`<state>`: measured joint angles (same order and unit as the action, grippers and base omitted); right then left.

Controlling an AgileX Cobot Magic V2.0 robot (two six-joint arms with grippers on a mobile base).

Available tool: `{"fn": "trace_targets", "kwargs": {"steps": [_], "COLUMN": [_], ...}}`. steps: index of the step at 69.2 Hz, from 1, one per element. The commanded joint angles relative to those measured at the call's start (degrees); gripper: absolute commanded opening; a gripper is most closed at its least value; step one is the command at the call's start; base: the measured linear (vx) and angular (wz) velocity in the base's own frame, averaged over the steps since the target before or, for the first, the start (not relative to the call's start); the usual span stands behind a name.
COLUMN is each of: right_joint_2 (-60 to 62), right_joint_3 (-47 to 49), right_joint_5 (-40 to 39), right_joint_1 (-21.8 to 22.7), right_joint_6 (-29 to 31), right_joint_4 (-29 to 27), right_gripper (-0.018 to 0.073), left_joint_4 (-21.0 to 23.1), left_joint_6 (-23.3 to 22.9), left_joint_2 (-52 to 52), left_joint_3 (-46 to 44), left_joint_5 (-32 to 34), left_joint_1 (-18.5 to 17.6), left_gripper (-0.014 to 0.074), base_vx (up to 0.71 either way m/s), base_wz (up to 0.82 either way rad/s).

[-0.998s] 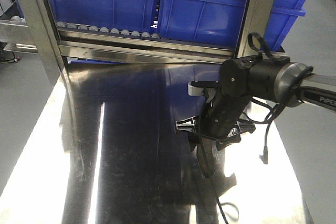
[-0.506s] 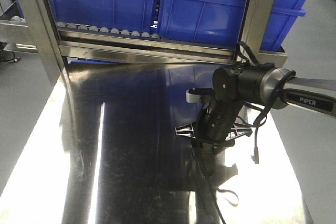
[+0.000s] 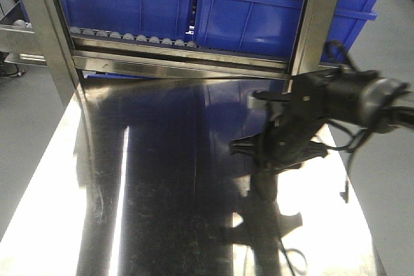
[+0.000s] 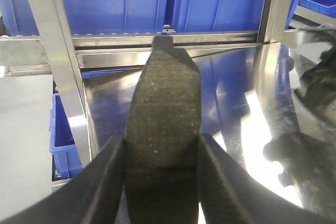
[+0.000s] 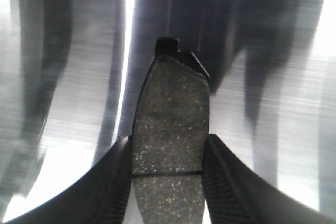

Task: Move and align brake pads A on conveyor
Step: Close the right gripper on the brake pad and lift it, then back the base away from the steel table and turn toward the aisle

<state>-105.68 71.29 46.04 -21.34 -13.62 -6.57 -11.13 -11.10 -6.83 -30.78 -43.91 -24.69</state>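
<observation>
Each gripper holds one brake pad. In the left wrist view my left gripper is shut on a dark grey brake pad that sticks out forward, its groove just past the fingertips. In the right wrist view my right gripper is shut on a speckled grey brake pad, held above the shiny steel tabletop. The front view shows the right arm, blurred, with its gripper low over the tabletop's right side; the pad cannot be made out there. The conveyor is this shiny steel tabletop.
A steel roller rack with blue bins stands along the tabletop's far edge, with steel posts at both corners. Another blue bin sits low beside the table. The right arm shows as a dark blur in the left wrist view.
The right arm has moved slightly to the right over the steel tabletop, its gripper still pointing nearly straight down; it is now motion-blurred.
</observation>
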Motion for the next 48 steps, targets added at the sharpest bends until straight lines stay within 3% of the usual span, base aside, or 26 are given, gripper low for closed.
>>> {"fn": "trace_targets", "kwargs": {"steps": [1,22,35,48], "right_joint_2": [7.6,25.6,39.5,54.9], "right_joint_3": [-2.0,-11.5,-17.6,-25.8], "right_joint_5": [-1.9,-1.7,-5.6,-13.7], "right_joint_1": [4.4,16.5,17.0,17.0], "right_joint_6": [3.8,15.1,20.5,20.7], "right_joint_4": [0.6,2.7,4.0,3.8], "right_gripper": [-0.0006,-0.0005,-0.0005,-0.0005], "left_joint_4": [-0.3,-0.3,-0.3,-0.3], "left_joint_6": [-0.1,-0.1,-0.1,-0.1], "left_joint_2": [-0.8,-0.8,-0.8,-0.8], "left_joint_3": [-1.4,-1.4,-1.4,-1.4], "left_joint_5": [5.6,5.6,5.6,5.6], "left_joint_1": [-0.2,-0.2,-0.2,-0.2], "left_gripper": [-0.0006,-0.0006,-0.0006,-0.0006], "base_vx": [0.0,0.0,0.0,0.0], "base_wz": [0.0,0.0,0.0,0.0]}}
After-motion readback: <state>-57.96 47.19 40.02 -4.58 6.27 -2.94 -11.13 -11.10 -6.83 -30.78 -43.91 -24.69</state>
